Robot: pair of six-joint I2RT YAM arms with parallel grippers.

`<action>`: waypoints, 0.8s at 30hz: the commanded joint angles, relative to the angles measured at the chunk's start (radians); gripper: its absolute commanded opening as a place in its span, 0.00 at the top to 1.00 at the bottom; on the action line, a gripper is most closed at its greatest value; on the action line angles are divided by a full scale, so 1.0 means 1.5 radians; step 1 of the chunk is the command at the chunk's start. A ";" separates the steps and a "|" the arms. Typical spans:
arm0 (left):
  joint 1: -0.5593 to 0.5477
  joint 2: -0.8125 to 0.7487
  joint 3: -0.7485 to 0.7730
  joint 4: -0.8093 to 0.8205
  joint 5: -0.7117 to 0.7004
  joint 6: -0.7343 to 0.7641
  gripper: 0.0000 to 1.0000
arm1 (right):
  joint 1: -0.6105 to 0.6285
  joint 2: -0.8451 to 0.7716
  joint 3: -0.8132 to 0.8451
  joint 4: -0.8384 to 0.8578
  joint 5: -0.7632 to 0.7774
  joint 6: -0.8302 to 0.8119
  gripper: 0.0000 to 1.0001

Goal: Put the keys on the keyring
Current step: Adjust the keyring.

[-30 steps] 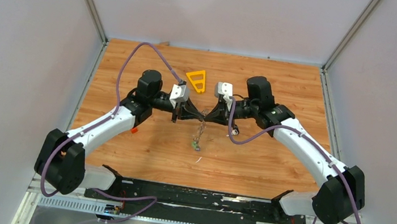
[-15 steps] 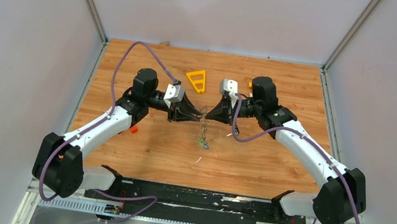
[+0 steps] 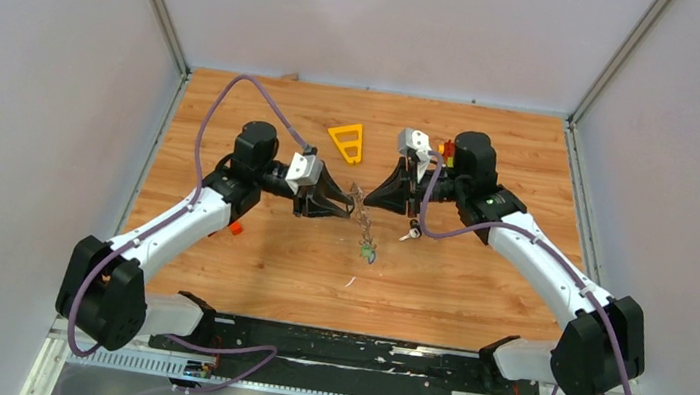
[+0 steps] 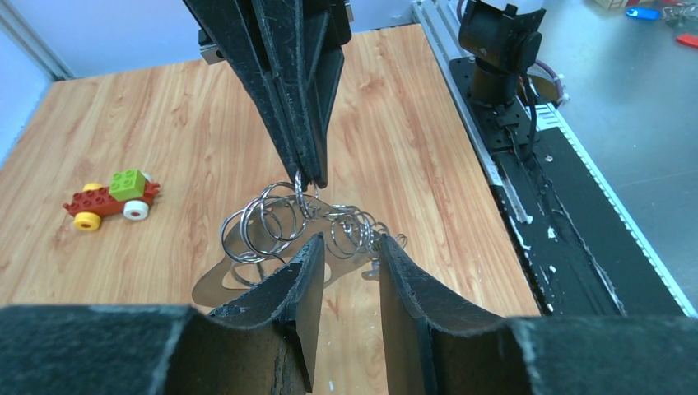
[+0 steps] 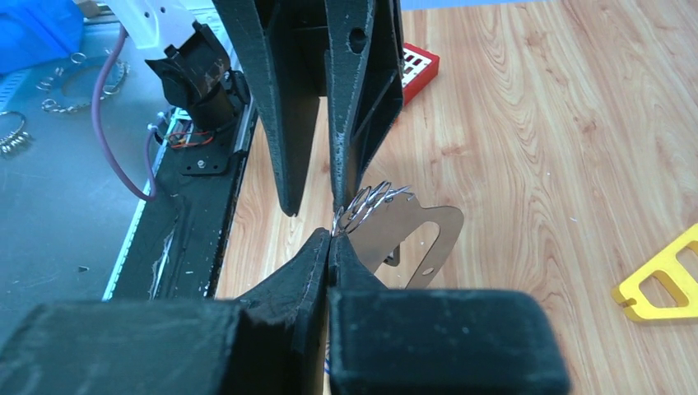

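Observation:
A bunch of silver wire rings (image 4: 280,220) is threaded on the flat silver-grey keyring (image 5: 435,239), and the whole hangs above the table. My right gripper (image 5: 332,234) is shut on the top of that ring bunch (image 5: 372,201). In the top view the keys (image 3: 369,251), with a green and blue tag, dangle below the right gripper (image 3: 363,198). My left gripper (image 4: 350,240) is open, its fingers (image 4: 306,271) right at the rings with some rings and part of the flat keyring showing between them. It faces the right gripper from the left (image 3: 345,207).
A yellow plastic triangle frame (image 3: 347,142) lies at the back middle of the wooden table (image 3: 475,294). The red, green and yellow toy block figure (image 4: 111,196) sits at the back, right beside the right arm. A small white scrap (image 3: 350,281) lies near the front.
My left gripper has opened and let go of the ring bunch. The right gripper has drawn back to the right with the bunch, so the dangling keys have swung right.

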 commanded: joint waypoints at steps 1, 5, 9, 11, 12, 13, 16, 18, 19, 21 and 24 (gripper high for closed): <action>0.004 -0.008 0.011 0.055 0.012 -0.019 0.62 | -0.004 -0.003 0.001 0.078 -0.043 0.053 1.00; 0.003 -0.005 0.010 0.076 0.011 -0.033 0.63 | -0.005 -0.005 -0.003 0.091 -0.045 0.067 1.00; 0.002 -0.004 0.006 0.097 0.023 -0.047 0.64 | -0.005 0.000 -0.004 0.102 -0.044 0.086 1.00; 0.001 -0.005 0.002 0.097 0.030 -0.045 0.65 | -0.006 0.002 -0.005 0.110 -0.045 0.095 1.00; 0.001 -0.005 0.001 0.097 0.033 -0.044 0.66 | -0.006 0.002 -0.006 0.114 -0.044 0.099 1.00; 0.000 -0.004 0.000 0.094 0.037 -0.041 0.66 | -0.006 0.003 -0.007 0.116 -0.044 0.102 1.00; 0.000 -0.003 0.000 0.078 0.038 -0.026 0.67 | -0.005 0.006 -0.007 0.120 -0.045 0.109 1.00; -0.001 -0.001 0.000 0.074 0.041 -0.022 0.68 | -0.005 0.007 -0.008 0.123 -0.044 0.112 1.00; -0.002 -0.001 0.000 0.073 0.042 -0.021 0.68 | -0.005 0.007 -0.008 0.124 -0.042 0.114 1.00; -0.006 0.001 -0.001 0.070 0.042 -0.018 0.68 | -0.006 0.006 -0.010 0.127 -0.040 0.118 1.00; -0.014 0.005 -0.002 0.068 0.042 -0.015 0.69 | -0.006 0.007 -0.011 0.132 -0.036 0.124 1.00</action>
